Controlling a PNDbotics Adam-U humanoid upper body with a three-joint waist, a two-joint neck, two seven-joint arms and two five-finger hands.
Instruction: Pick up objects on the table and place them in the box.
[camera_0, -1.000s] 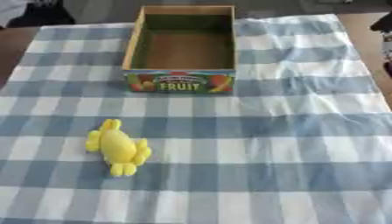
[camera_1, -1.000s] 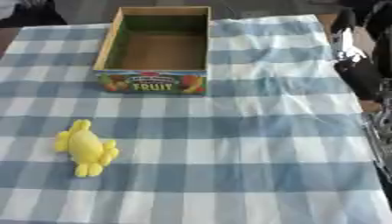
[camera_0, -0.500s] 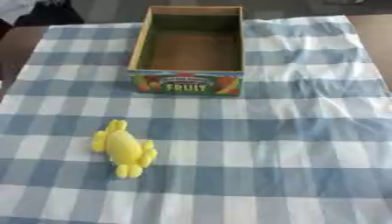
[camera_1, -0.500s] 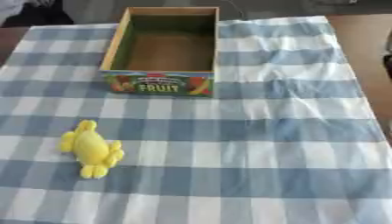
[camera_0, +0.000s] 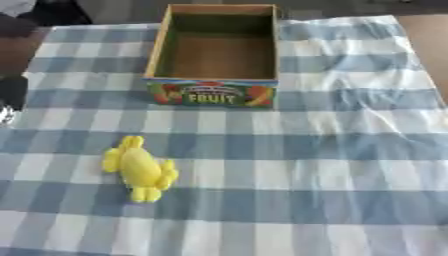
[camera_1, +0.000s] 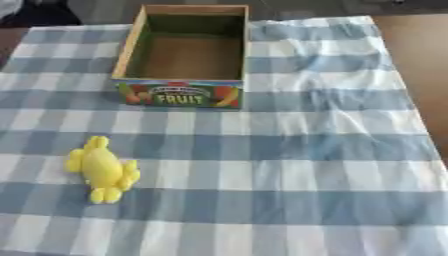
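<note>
One yellow toy (camera_0: 139, 169) near the empty box (camera_0: 215, 95); both hands' fingers unseen, state untellable.

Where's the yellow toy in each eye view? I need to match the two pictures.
Left eye view: yellow toy lies lower left, on the checked cloth.
Right eye view: same toy, lower left but nearer the left edge.
Shared landmark: the FRUIT box, up and to the right of the toy in both views.

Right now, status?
Part of one hand in view at the left edge of the left eye view. Yellow toy lies on the checked cloth, box empty beyond it. Nothing between them.
</note>
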